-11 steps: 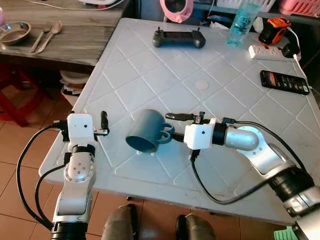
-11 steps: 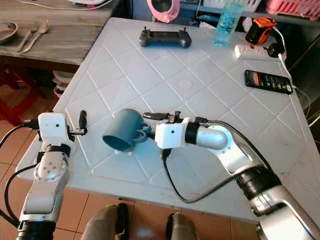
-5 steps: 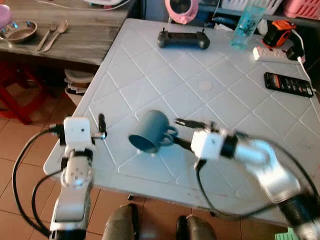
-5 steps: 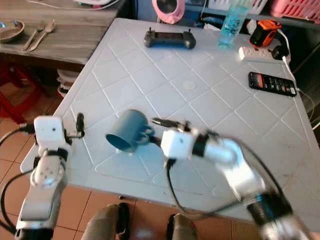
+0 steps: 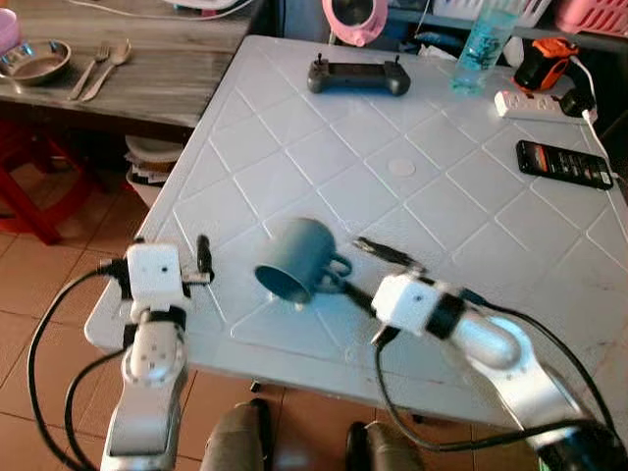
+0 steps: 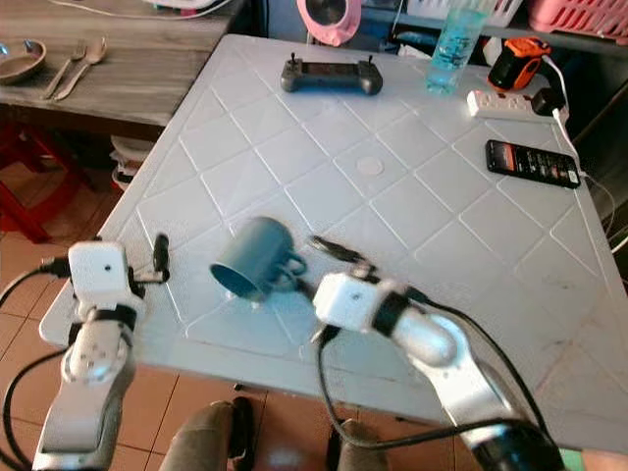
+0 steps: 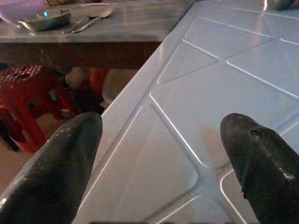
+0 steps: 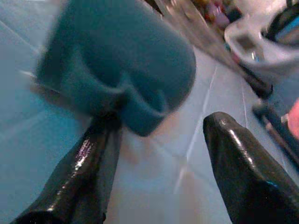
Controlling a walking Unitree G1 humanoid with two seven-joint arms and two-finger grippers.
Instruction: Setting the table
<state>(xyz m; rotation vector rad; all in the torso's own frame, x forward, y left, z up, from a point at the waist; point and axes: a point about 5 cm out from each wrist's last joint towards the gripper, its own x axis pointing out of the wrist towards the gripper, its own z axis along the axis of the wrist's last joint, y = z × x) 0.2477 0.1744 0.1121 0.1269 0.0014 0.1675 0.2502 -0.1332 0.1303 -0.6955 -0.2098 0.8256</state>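
We find the mug lying on its side near the front edge of the table, its handle toward the right gripper, whose fingers are spread with one touching the handle. The left gripper hovers spread at the table's edge. We judge the grasp unfinished: next, close on the handle and stand the mug upright.

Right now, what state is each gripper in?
Left gripper: open, holding nothing, over the white table's near edge.
Right gripper: open, one finger at the tipped blue mug's handle, not clamped.
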